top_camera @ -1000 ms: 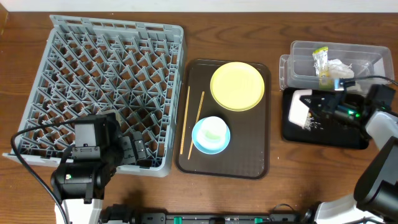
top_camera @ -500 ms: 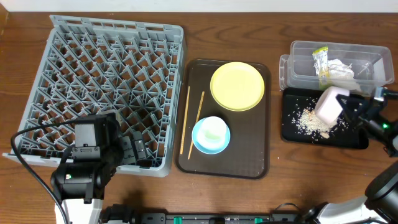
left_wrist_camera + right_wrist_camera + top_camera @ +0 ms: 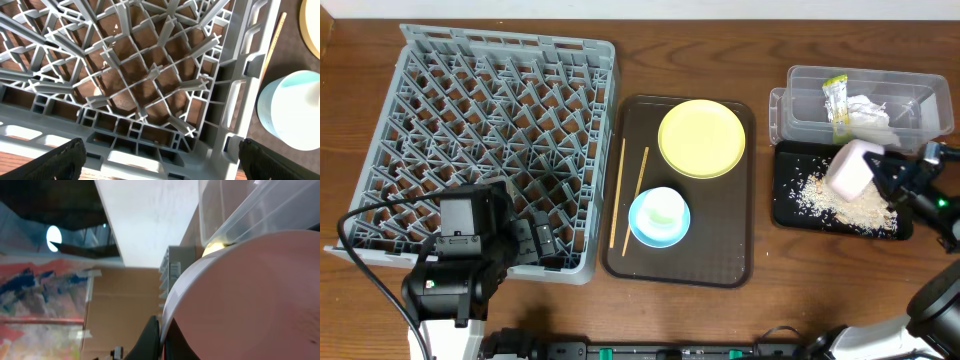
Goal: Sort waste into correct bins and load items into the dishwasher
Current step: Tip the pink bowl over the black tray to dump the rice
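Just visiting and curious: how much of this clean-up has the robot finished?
Done: wrapper and paper lie in the tub, rice scraps in the black tray. In hand: the right gripper holds the light pink cup tipped over that tray. To do: nothing stands in the rack; plate, blue bowl and chopsticks lie on the brown tray.
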You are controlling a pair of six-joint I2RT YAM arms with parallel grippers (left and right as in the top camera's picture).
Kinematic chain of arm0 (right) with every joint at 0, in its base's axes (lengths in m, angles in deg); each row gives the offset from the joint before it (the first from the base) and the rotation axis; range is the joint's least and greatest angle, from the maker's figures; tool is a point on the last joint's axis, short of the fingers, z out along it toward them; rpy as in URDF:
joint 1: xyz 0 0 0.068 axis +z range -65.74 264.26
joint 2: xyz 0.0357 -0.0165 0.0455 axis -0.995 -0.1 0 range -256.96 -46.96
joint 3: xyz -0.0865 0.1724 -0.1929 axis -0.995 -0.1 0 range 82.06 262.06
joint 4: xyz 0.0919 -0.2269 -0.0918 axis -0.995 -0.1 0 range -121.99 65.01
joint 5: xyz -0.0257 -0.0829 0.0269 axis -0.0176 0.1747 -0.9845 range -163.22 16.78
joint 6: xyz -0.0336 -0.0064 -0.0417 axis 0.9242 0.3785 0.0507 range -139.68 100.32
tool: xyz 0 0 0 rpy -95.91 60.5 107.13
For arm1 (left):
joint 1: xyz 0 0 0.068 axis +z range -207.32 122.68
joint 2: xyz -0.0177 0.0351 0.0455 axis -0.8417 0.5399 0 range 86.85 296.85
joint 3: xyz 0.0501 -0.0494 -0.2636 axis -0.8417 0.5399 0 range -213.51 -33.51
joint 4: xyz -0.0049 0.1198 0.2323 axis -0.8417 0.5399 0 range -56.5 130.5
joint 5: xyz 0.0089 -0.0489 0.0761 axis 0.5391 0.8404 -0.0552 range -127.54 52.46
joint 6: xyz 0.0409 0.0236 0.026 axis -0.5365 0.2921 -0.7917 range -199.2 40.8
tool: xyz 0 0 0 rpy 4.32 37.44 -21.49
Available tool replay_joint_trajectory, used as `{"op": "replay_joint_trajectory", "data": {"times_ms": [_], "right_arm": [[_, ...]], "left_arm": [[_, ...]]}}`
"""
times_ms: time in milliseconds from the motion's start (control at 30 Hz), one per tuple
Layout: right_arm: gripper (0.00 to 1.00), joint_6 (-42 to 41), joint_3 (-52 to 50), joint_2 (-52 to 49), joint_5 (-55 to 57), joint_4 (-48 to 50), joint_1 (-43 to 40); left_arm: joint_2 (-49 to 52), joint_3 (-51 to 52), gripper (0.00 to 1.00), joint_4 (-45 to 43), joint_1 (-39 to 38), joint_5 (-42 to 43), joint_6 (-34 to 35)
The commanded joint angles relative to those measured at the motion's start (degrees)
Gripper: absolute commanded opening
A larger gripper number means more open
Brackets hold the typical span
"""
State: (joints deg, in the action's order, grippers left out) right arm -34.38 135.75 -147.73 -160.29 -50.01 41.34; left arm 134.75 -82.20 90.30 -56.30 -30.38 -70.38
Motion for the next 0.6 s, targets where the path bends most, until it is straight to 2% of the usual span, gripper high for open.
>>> {"op": "replay_joint_trajectory", "data": {"times_ms": [0,233,400,567], "right_arm": [[0.01,-0.8,0.7,0.0,-2.4,-0.1,3.6],[0.01,-0.7,0.7,0.1,-2.3,0.0,8.4],[0.01,-0.7,0.7,0.1,-2.0,0.2,6.4],[0.01,-8.7,0.7,0.1,2.9,-0.9,3.0]], "left_arm": [[0.0,-1.2,0.99,0.2,0.2,0.2,0.1],[0.0,-1.2,0.99,0.2,0.2,0.2,0.1],[0.0,-1.2,0.99,0.6,0.2,0.2,0.1],[0.0,-1.2,0.98,1.0,0.2,0.2,0.1]]}}
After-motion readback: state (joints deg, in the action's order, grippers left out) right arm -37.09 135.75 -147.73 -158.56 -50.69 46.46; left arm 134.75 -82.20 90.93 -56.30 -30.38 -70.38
